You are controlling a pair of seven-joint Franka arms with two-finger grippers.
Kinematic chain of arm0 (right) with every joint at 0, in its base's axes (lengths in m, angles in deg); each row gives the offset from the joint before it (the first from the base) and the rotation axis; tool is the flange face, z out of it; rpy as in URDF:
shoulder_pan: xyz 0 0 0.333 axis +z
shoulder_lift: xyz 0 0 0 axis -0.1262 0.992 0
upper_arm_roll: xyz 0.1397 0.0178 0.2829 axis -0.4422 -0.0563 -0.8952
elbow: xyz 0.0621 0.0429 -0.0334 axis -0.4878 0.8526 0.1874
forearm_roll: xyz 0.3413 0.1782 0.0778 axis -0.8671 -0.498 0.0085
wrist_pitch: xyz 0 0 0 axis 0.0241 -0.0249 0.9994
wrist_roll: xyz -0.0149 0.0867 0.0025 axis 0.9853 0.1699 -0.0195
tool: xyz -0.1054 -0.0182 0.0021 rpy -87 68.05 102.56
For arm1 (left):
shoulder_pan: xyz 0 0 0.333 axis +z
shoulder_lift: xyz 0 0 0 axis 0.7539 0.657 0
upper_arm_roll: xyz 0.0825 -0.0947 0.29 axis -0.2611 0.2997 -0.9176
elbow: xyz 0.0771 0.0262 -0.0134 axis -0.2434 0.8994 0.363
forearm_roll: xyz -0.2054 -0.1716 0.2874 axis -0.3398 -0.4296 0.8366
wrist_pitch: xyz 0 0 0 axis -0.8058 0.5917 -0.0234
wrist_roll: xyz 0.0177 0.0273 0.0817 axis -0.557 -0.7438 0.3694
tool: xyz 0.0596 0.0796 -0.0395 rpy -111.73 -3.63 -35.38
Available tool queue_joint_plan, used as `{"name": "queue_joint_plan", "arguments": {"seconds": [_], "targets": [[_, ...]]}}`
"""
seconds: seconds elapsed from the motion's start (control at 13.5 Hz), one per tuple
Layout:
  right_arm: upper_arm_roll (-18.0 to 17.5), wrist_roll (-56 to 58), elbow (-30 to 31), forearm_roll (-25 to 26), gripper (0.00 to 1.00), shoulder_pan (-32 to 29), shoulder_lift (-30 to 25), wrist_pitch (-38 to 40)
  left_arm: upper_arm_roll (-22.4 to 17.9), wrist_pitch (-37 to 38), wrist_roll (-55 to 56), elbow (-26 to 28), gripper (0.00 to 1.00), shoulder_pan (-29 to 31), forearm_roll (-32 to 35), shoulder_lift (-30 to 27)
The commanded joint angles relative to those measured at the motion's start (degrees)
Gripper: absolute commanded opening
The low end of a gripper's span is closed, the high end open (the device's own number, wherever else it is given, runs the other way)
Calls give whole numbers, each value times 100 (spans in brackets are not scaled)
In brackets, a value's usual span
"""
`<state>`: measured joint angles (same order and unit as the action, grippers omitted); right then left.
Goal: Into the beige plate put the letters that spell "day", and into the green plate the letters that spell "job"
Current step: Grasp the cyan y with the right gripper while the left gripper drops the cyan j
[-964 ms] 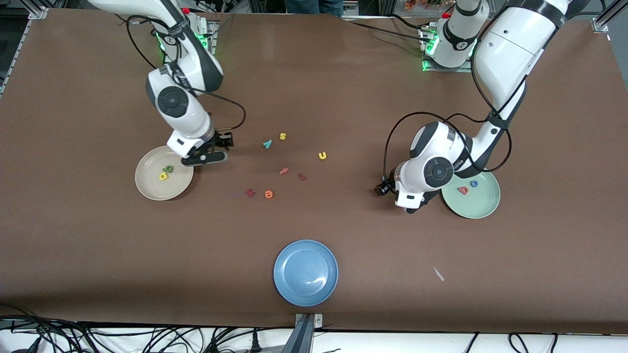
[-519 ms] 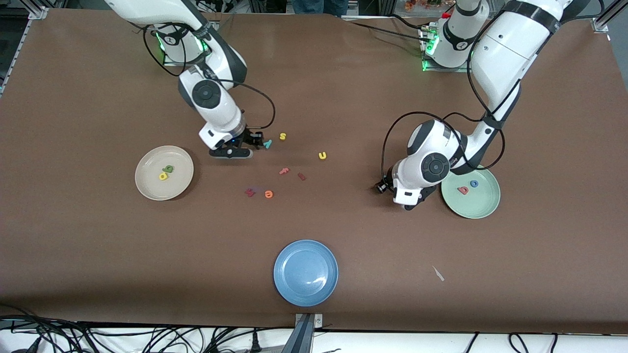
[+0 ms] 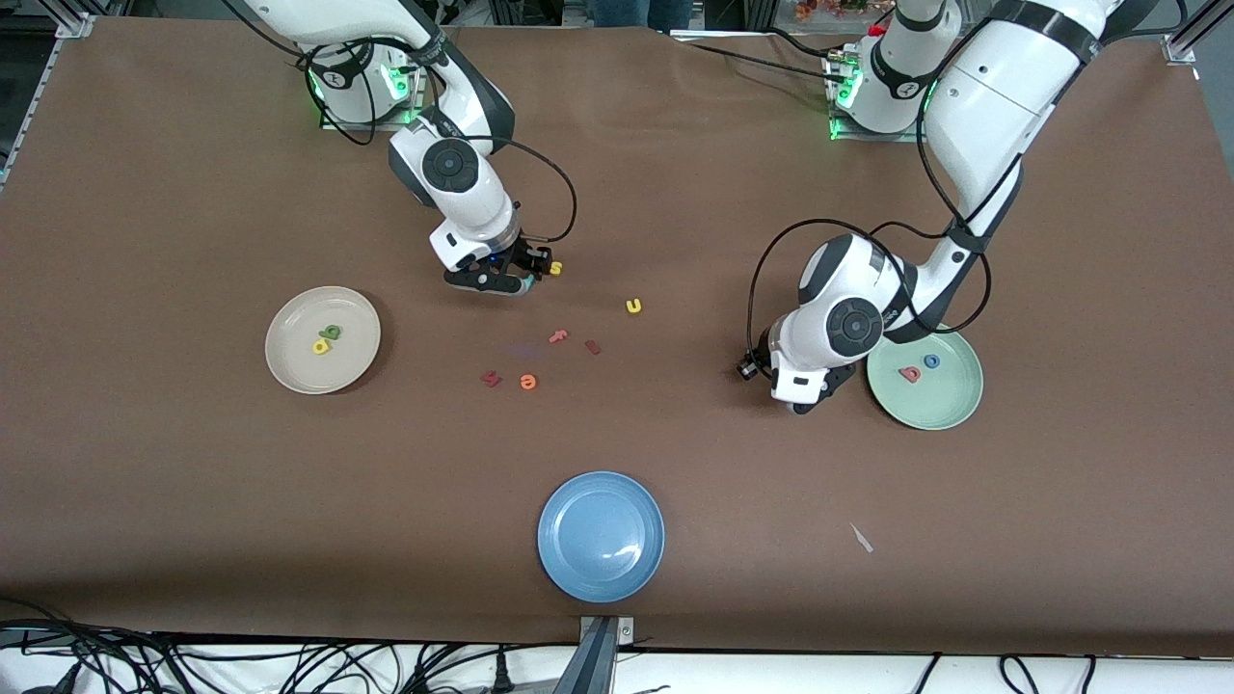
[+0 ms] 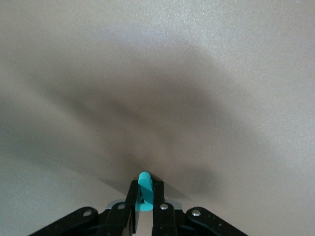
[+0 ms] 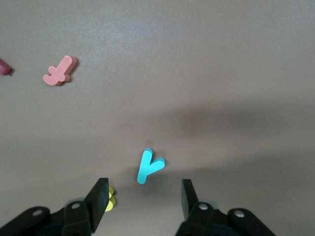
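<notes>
The beige plate (image 3: pixel 323 339) is loaded with green d (image 3: pixel 332 332) and yellow a (image 3: pixel 320 346); the green plate (image 3: pixel 925 379) with red b (image 3: pixel 909 374) and blue o (image 3: pixel 932 360). Beside the green plate, a teal j (image 4: pixel 143 191) is pinched in the closed left hand (image 4: pixel 145 216). Toward the beige plate, a teal y (image 5: pixel 148 165) is straddled by the open, empty right hand (image 5: pixel 143 199).

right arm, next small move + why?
Probably lower the right gripper straight down and close on the teal y. Its open fingers already straddle the y, which lies flat on the table beside the yellow s. The green d and yellow a already sit in the beige plate.
</notes>
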<state>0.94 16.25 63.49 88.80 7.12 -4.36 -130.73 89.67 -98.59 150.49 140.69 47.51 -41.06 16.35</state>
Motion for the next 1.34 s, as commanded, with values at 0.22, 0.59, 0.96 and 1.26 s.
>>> {"name": "queue_joint_plan", "arguments": {"seconds": [0.22,0.59,0.96,1.26], "targets": [[89,-137,-21,-11,66,57,214,-237,-51,100,16,11,0,219,141,-311],[116,-199,-3,-11,65,128,328,-395,-24,1432,-1220,-165,0,1088,132,-1040],[177,-199,6,41,59,163,390,-456,-42,2130,-3093,-42,0,1889,141,-1060],[195,-199,23,68,52,172,434,-518,-59,2130,-3333,-33,0,2022,429,-699]]}}
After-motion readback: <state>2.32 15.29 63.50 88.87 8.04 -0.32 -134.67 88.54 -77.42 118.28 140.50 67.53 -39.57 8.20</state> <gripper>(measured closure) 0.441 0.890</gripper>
